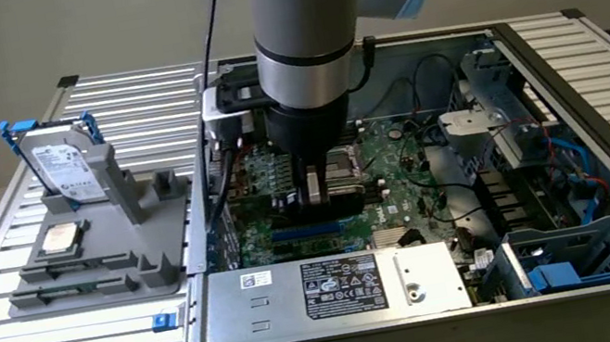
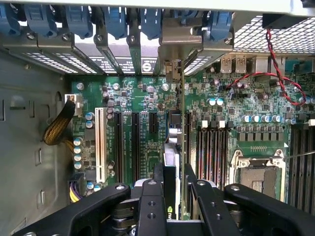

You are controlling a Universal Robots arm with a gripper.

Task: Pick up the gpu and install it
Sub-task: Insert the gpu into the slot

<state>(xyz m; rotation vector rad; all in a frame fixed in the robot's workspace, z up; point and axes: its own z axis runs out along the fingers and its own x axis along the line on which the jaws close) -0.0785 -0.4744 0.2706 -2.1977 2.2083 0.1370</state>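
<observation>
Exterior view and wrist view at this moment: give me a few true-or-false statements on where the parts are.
1. The jaws are shut on the gpu, inside the computer case. True.
2. The hard drive lies inside the case. False: it stands upright in the gray holder, outside the case on the exterior view's left.
3. The gpu stands edge-on over the motherboard. True.
4. The small square chip sits inside the case. False: it lies on the gray holder.
</observation>
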